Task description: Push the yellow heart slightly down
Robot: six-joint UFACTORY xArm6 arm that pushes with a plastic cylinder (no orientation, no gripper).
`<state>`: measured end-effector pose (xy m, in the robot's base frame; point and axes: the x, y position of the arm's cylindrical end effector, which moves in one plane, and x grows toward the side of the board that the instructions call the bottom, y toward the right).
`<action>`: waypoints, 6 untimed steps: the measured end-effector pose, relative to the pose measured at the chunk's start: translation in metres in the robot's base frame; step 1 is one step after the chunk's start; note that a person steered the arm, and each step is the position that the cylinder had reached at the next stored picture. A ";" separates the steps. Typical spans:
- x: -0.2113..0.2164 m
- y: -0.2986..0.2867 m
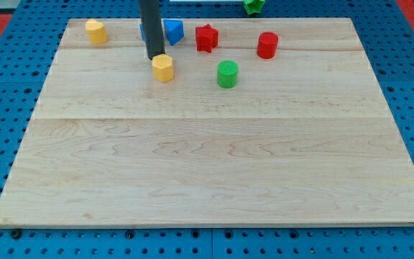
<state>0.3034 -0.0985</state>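
Note:
The yellow hexagon (163,67) sits on the wooden board (214,165) in the upper left part of the view. My tip (154,57) stands just above and slightly left of the hexagon, touching or nearly touching its top edge. The rod rises from there to the view's top and hides part of a blue block (172,31) behind it.
The yellow heart (95,32) lies at the top left. A red star (206,37) and a red cylinder (267,44) lie along the top. A green cylinder (227,74) sits right of the hexagon. A green block (254,6) lies off the board at the top.

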 end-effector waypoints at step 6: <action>-0.093 -0.118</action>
